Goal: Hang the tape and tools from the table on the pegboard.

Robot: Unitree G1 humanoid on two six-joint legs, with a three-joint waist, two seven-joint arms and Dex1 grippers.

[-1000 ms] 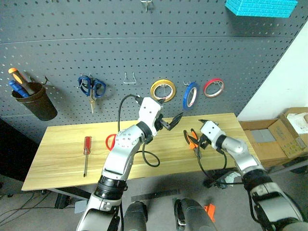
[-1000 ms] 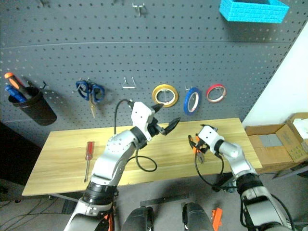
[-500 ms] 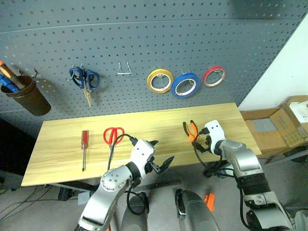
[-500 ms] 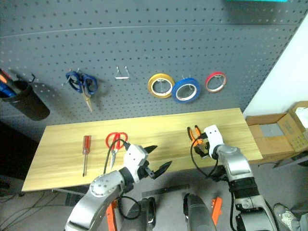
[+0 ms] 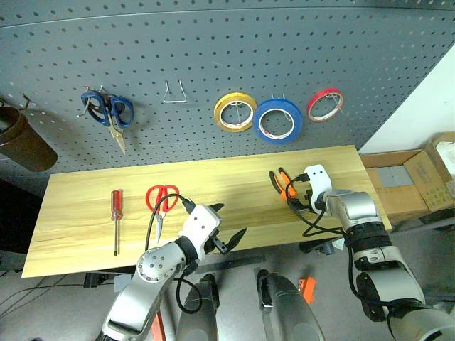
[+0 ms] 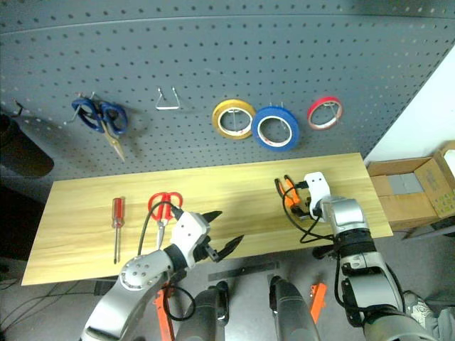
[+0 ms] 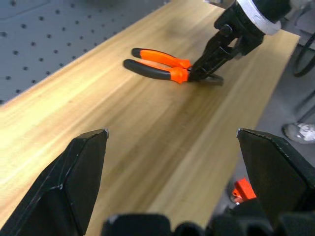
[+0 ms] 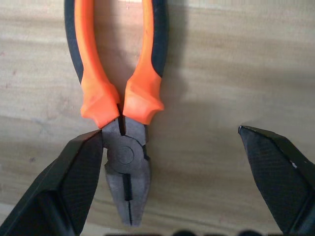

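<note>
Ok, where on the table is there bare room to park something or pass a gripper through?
The widest bare patch on the table lies between the red-handled scissors and the pliers. The left end, beyond the screwdriver, is also free. It is crowded at the pliers, where the open right gripper hangs.

White wall (image 5: pixel 426 92) right; grey floor (image 5: pixel 64 312) (cables); open cardboard boxes (image 5: pixel 419 181).

Left gripper (image 5: pixel 226 229), black-fingered, pulled back from up near the dark grey pegboard (image 5: pixel 213 57) and lowered to the near edge of the light wooden table (image 5: pixel 85 241). Right gripper (image 8: pixel 172 162) rolled and tipped down over the orange-and-black-handled pliers (image 8: pixel 120 98).
</note>
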